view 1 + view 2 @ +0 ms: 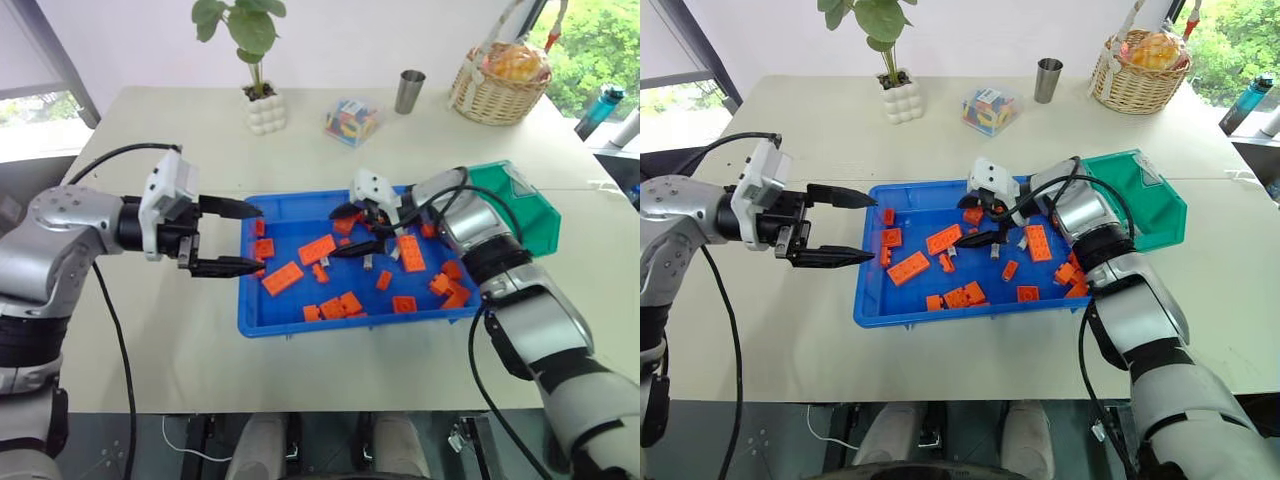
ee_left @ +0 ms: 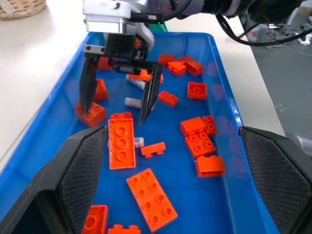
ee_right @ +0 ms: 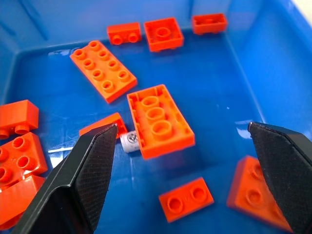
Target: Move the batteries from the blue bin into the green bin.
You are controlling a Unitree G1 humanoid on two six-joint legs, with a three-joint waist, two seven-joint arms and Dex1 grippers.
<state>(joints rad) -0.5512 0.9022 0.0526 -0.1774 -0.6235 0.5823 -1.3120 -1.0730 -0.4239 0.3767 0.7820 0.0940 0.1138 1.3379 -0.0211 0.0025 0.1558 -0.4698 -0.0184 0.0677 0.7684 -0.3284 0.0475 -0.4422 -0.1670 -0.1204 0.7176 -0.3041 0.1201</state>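
The blue bin [image 1: 350,326] lies at the table's middle, strewn with orange bricks. Small grey batteries [image 2: 132,102] lie on its floor among them. One battery [image 3: 129,141] has its end poking out from under an orange brick [image 3: 158,119]. My right gripper [image 1: 338,232] hangs open over the bin's middle, pointing left, with nothing between its fingers. In the left wrist view a battery lies just below its spread fingertips [image 2: 146,109]. My left gripper [image 1: 260,240] stands open at the bin's left wall, pointing right, and holds nothing. The green bin [image 1: 520,205] sits at the blue bin's right end, behind my right arm.
At the table's back stand a potted plant [image 1: 265,105], a clear box of coloured pieces [image 1: 350,120], a metal cup [image 1: 410,90] and a wicker basket [image 1: 500,85]. A cable [image 1: 560,188] loops over my right arm beside the green bin.
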